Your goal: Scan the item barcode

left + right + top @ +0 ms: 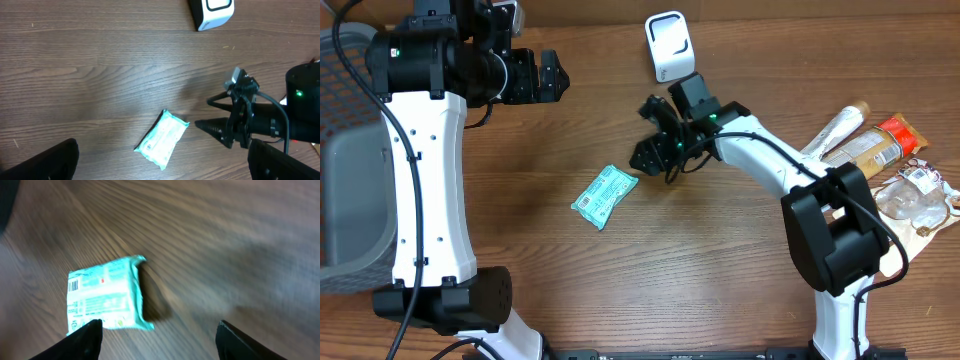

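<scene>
Overhead, you can see the teal packet (605,196) lying flat on the wooden table (520,160), near the middle and free of both arms. Your right wrist view shows its printed face turned up, with a barcode (73,285) along one short edge.

Your right gripper (642,131) hangs just beside the packet, on the side toward the white scanner (669,46). Its jaws are spread apart with nothing between them, and they do not touch the packet. The scanner stands beyond it, at the far edge of the table.

Your left gripper (558,78) sits well apart from the packet. Its jaws are spread wide and hold nothing; in its own wrist view the fingers (50,162) frame bare wood and the packet.

A grey basket (345,160) stands at your left, and a cluster of snack wrappers (880,150) lies at your right.
</scene>
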### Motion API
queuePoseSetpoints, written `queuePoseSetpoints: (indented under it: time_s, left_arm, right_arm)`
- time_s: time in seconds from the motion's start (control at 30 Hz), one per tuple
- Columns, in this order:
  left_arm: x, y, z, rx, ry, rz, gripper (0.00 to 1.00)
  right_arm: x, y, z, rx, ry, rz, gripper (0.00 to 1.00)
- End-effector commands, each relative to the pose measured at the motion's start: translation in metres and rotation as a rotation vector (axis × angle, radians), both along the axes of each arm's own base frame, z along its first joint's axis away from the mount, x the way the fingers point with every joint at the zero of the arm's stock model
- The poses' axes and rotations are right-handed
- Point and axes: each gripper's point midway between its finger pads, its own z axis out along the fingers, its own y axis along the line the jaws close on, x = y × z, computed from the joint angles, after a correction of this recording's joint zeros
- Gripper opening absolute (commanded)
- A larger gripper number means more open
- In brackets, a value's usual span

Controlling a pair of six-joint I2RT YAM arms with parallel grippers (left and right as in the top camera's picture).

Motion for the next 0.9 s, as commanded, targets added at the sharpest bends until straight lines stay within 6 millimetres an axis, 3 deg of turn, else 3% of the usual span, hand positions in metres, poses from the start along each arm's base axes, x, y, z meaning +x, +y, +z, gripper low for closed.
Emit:
queuePoseSetpoints:
  time_s: [0.0, 0.27, 0.53, 0.6, 0.7, 0.87]
  left_arm:
    - [0.001, -0.001, 0.0, 0.012, -0.006, -0.02, 1.0]
    - [0.001, 0.0, 0.0, 0.013, -0.006, -0.02, 1.0]
    - [0.001, -0.001, 0.0, 0.012, -0.006, -0.02, 0.99]
    - [0.001, -0.001, 0.0, 0.012, -0.006, -0.02, 0.99]
    - [0.001, -0.001, 0.0, 0.012, -0.006, -0.02, 1.0]
    - [0.001, -0.001, 0.0, 0.012, -0.006, -0.02, 1.0]
  right_arm:
    - [0.001, 0.018, 0.013, -0.05, -0.176, 0.159, 0.75]
    - [-0.025, 0.045, -0.024, -0.16, -0.219, 0.287, 0.74]
    - [-0.027, 0.047, -0.055, -0.171, -0.16, 0.269, 0.65]
    - [-0.028, 0.046, -0.068, -0.179, -0.118, 0.232, 0.53]
    - [-0.023, 0.04, -0.07, -0.176, -0.068, 0.15, 0.46]
    - [-0.019, 0.037, -0.067, -0.124, 0.053, 0.002, 0.14]
